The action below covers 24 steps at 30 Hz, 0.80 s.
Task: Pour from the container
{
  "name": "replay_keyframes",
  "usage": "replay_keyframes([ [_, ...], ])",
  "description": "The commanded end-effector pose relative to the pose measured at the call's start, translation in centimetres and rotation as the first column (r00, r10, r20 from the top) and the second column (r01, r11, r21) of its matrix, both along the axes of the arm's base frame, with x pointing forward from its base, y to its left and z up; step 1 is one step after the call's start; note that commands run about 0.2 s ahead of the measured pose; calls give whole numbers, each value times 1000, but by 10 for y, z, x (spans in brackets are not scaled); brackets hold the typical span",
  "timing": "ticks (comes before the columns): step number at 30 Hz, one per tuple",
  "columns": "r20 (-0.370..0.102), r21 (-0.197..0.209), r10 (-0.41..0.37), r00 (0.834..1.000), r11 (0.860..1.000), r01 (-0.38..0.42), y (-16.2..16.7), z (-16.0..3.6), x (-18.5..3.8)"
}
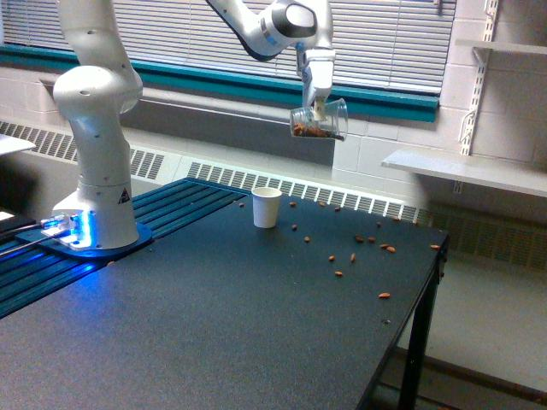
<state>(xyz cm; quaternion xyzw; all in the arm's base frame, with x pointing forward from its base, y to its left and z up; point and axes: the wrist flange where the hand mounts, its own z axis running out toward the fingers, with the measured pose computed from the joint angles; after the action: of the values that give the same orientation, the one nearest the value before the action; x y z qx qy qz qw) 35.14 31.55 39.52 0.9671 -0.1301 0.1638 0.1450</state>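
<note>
Just poured | gripper (318,104) jaws clamp clear container (318,122), tipped high above bench (214,325) after spilling nuts | paper cup (266,207) sits leftward below; nuts (367,243) scattered beside it.

the room is evenly and fairly brightly lit, with daylight glowing through the closed window blinds (171,34) behind the arm. a blue light shines at the robot base (73,229) and tints the ribbed mat beside it. the dark table (214,325) shows a soft grainy sheen and only faint shadows. the picture is low in resolution, with mild softness around the raised container (318,122).
</note>
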Motion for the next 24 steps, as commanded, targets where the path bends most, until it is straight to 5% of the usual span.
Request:
replay_keyframes([
  [1, 27, 4, -87, 996, 996, 87, 4, 2, -17],
  [24, 13, 34, -218, 976, 976, 217, 32, -17, -56],
])
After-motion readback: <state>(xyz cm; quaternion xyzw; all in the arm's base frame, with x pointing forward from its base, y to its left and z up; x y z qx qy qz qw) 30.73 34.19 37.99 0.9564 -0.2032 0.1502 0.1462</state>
